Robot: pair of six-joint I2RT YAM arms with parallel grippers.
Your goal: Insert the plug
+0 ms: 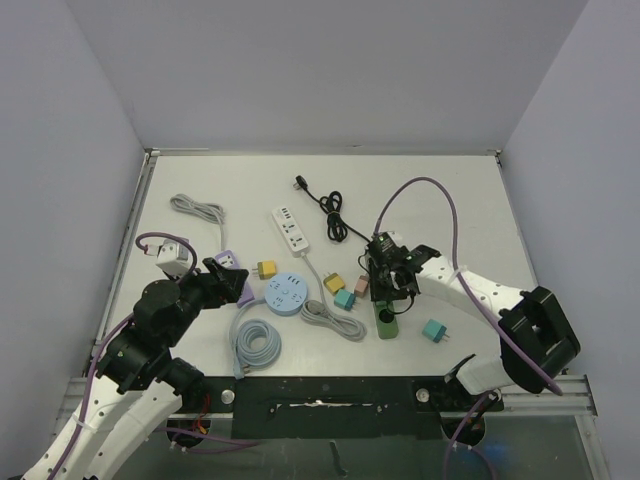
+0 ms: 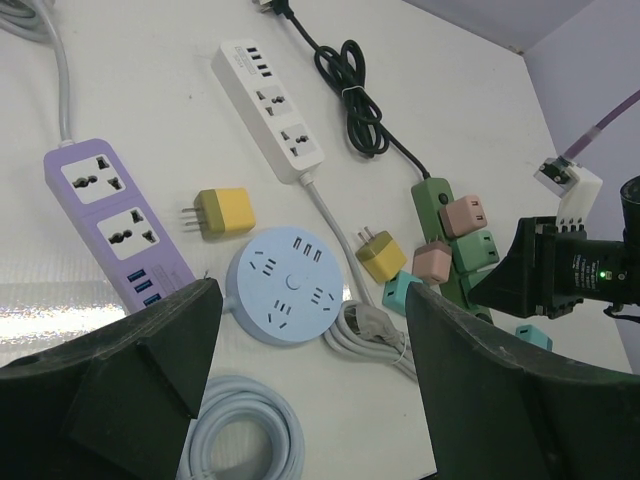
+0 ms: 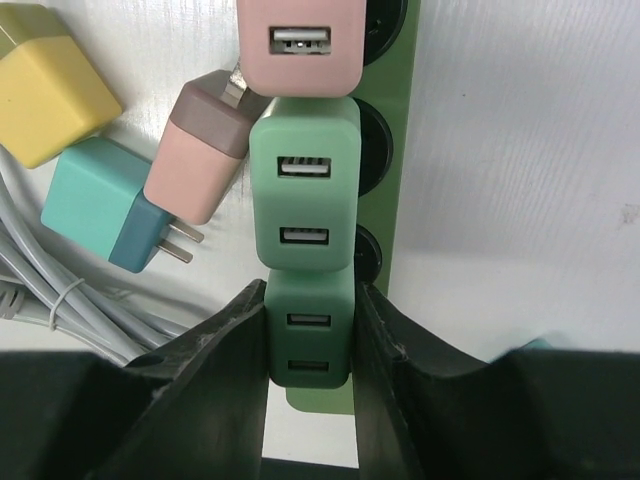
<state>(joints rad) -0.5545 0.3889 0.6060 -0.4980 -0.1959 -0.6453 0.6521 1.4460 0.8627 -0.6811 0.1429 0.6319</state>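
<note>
In the right wrist view my right gripper (image 3: 310, 295) is shut on a green plug (image 3: 309, 335) with two USB ports facing the camera. This plug stands over the near end of the green power strip (image 3: 395, 200), touching a second green plug (image 3: 304, 185); a pink plug (image 3: 299, 45) follows in the same row. Whether its prongs sit fully in the socket is hidden. From above, the right gripper (image 1: 392, 285) hangs over the strip (image 1: 386, 322). My left gripper (image 2: 312, 300) is open above the table beside a round blue power strip (image 2: 288, 285), holding nothing.
Loose pink (image 3: 205, 145), teal (image 3: 95, 200) and yellow (image 3: 50, 95) plugs lie left of the green strip, by a grey cord (image 1: 335, 318). A purple strip (image 2: 105, 210), white strip (image 2: 270, 95), black cable (image 2: 355, 95), yellow plug (image 2: 225, 212) and blue coil (image 1: 257, 345) lie around.
</note>
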